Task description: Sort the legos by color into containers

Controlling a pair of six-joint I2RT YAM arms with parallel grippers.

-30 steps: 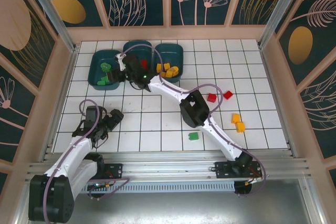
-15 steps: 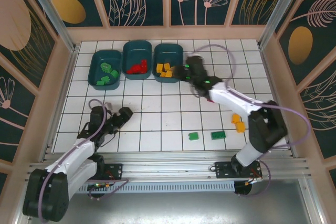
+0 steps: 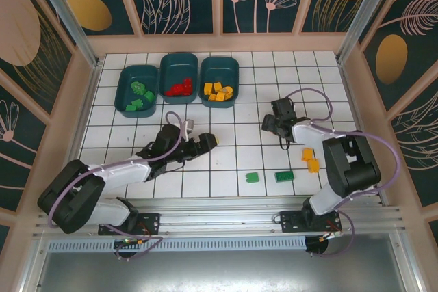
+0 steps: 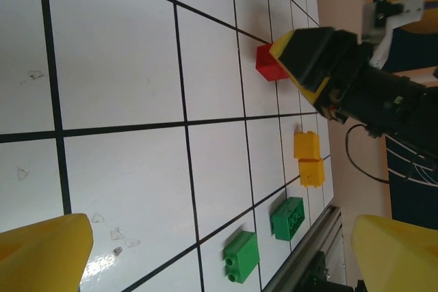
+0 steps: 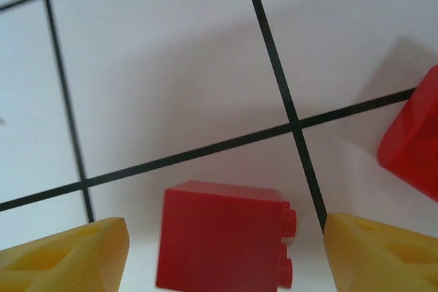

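White tiles ruled with black lines cover the surface (image 3: pixel 328 80), and teal walls (image 3: pixel 274 5) painted with pale leaves and gold ovals close it in on three sides. Along the far edge, toward the far-left corner, three dark teal containers sit side by side. The left container (image 3: pixel 130 76) has green legos (image 3: pixel 139 94) in it, the middle container (image 3: pixel 179 66) holds red legos (image 3: pixel 179 89), and the right container (image 3: pixel 219 70) holds yellow-orange legos (image 3: pixel 218 90).

The left arm lies low across the near-left part of the surface. The left end effector (image 3: pixel 205 143) is about halfway along, its jaws spread wide with nothing between them. From its own camera the yellow fingertips (image 4: pixel 41 254) sit at the bottom corners with bare tile in the gap.

Two green bricks (image 3: pixel 252 178) (image 3: pixel 284 176) lie close to the near edge, right of the middle, near each other but not touching.

The right end effector (image 3: pixel 275 124) is tipped down over the right half of the surface. Its jaws stand apart around a red brick (image 5: pixel 222 237), and a strip of white tile shows between the brick and each of the fingertips (image 5: pixel 65 258), so it is not clamped. A second red brick (image 5: pixel 410 128) lies just beside it.

Further toward the near-right corner, two yellow-orange bricks (image 3: pixel 308 154) (image 3: pixel 313 165) rest against each other.
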